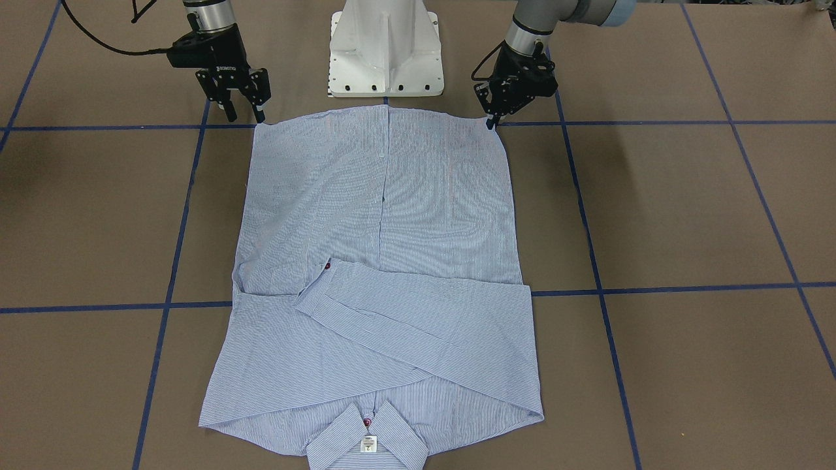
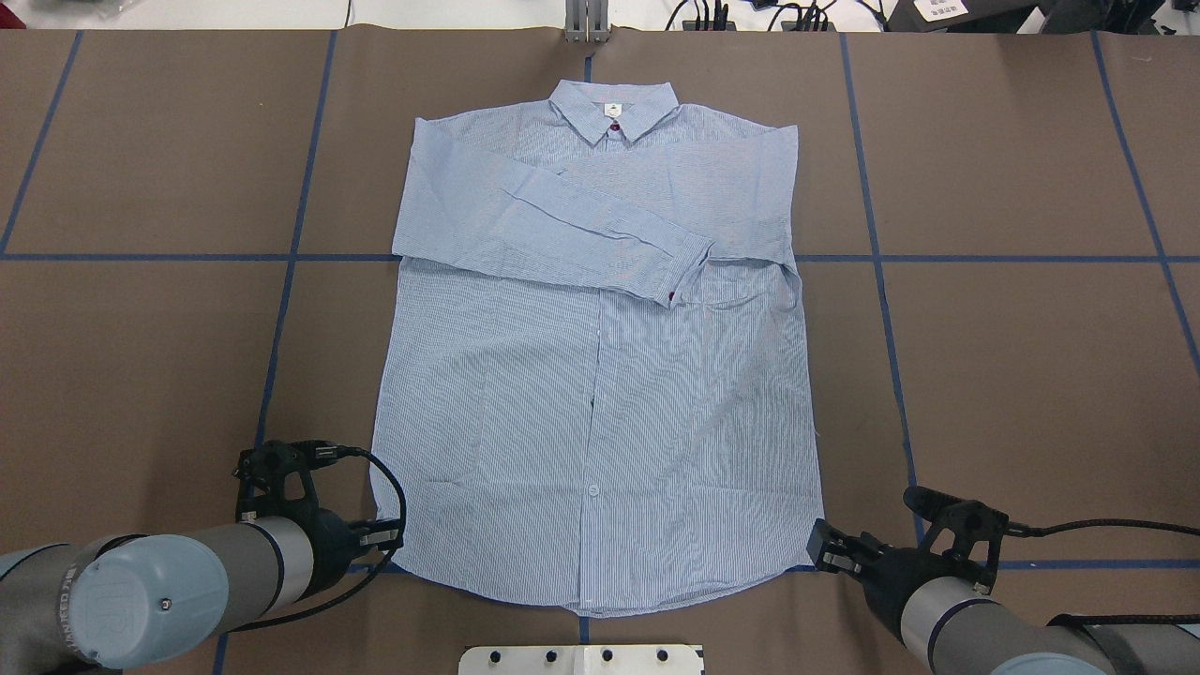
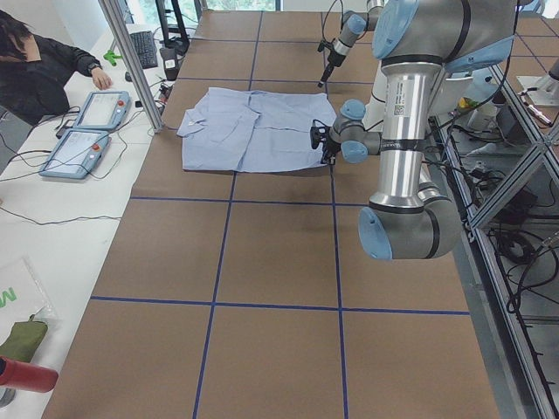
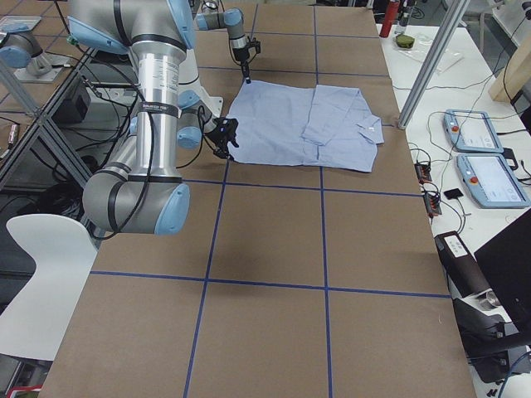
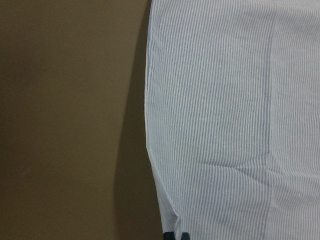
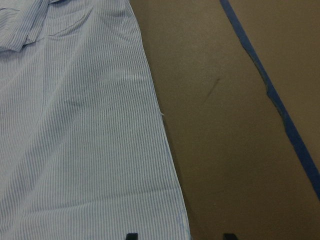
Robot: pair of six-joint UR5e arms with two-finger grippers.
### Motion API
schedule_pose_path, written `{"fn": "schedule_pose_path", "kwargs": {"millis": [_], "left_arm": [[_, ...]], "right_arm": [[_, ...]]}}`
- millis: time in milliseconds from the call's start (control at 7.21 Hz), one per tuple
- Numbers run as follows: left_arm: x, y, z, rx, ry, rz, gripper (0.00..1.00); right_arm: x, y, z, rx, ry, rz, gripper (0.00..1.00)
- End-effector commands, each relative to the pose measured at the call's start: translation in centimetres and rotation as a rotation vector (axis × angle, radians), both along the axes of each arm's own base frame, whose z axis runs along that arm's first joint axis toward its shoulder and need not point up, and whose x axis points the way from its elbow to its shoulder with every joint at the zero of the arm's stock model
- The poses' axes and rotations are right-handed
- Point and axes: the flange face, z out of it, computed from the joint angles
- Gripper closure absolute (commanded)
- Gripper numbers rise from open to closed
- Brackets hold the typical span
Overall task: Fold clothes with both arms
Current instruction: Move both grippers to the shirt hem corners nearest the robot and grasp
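The light-blue striped shirt [image 1: 392, 215] [image 2: 600, 394] lies flat and buttoned, collar [image 2: 614, 108] at the far side, both sleeves folded across the chest. My left gripper [image 1: 490, 122] [image 5: 176, 235] sits at the hem's corner, its fingers together on the shirt's edge. At the other hem corner my right gripper [image 1: 246, 117] [image 6: 180, 235] is open, its two fingertips [image 6: 131, 235] straddling the side edge of the shirt [image 6: 75, 150] just above the table.
The white pedestal base [image 1: 385, 52] stands just behind the hem between the two arms. Blue tape lines [image 2: 872, 258] cross the brown table. A person [image 3: 35, 70] sits at a side table with control tablets [image 3: 100, 109] beyond the collar end.
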Motion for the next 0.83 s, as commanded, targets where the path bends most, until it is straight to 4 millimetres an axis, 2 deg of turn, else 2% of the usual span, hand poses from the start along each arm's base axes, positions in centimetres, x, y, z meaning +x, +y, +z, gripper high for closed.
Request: {"fn": "schedule_pose_path", "kwargs": {"millis": [0,277,555,694], "left_arm": [[-0.2,0.0,-0.2,0.003,0.002,-0.001,1.00],[-0.3,0.0,-0.2,0.003,0.000,-0.004,1.00],[-0.3,0.0,-0.3,0.004,0.003,-0.004,1.00],[-0.3,0.0,-0.2,0.003,0.002,-0.004,1.00]], "right_arm": [[-2.0,0.8,1.4,0.007,0.013,0.018,0.45],[-3.6,1.9,1.3,0.027,0.010,0.011,0.44],[-4.0,2.1,1.9,0.040,0.022,0.017,0.45],[-4.0,2.1,1.8,0.045,0.020,0.022,0.56]]}}
